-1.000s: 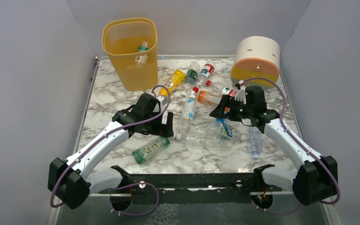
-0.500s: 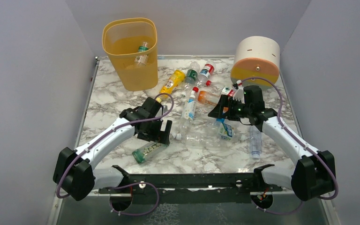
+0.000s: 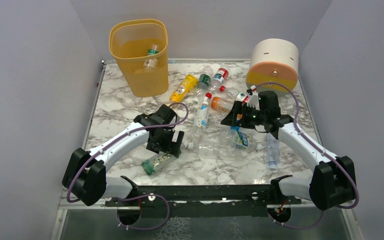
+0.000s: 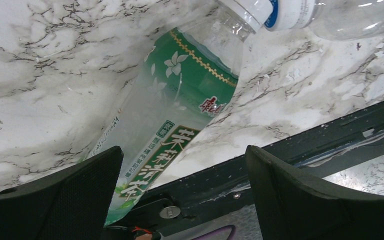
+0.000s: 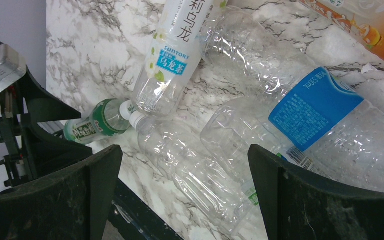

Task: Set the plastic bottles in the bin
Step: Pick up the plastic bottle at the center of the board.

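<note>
The yellow-orange bin (image 3: 139,75) stands at the far left with one bottle (image 3: 152,52) inside. Several plastic bottles lie across the marble table (image 3: 120,110): a yellow one (image 3: 184,87), an orange one (image 3: 222,104), a blue-labelled one (image 3: 240,139) and a clear one (image 3: 272,150). My left gripper (image 3: 176,146) is open, low over a green-labelled bottle (image 4: 180,100) that lies by its left finger (image 4: 70,200), untouched as far as I can see. My right gripper (image 3: 231,120) is open above a clear bottle (image 5: 200,170) and the blue-labelled one (image 5: 310,110).
A round white, orange and grey drum (image 3: 274,62) stands at the far right. A black rail (image 3: 205,192) runs along the near edge between the arm bases. Grey walls close in both sides and the back.
</note>
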`<state>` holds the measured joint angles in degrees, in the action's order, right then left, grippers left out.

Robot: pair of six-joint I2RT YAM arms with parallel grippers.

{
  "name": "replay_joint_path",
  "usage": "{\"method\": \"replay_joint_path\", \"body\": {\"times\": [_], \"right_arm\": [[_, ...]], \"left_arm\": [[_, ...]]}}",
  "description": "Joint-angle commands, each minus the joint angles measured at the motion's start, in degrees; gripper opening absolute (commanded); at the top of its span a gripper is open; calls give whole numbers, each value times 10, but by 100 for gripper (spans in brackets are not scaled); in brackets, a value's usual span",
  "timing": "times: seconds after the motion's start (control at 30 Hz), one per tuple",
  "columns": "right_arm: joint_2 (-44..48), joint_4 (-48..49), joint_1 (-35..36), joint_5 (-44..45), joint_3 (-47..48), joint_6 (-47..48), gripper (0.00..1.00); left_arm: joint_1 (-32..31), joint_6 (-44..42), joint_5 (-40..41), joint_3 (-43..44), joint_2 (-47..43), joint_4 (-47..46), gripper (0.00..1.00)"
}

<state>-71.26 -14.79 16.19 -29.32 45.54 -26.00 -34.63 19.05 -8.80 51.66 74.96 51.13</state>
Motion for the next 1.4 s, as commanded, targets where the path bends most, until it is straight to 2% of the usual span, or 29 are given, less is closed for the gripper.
{"method": "replay_joint_path", "body": {"times": [0.0,0.77,1.37], "right_arm": [[-5,21,3,-20,5,7,100],[-6,21,2,-26,0,12,100],[-2,16,3,-28,0,11,100]], "left_arm": [[-4,-1,30,17,23,2,99],[-25,6,89,36,93,-17,99],[-30,4,103,52,150,-46,89]]}}
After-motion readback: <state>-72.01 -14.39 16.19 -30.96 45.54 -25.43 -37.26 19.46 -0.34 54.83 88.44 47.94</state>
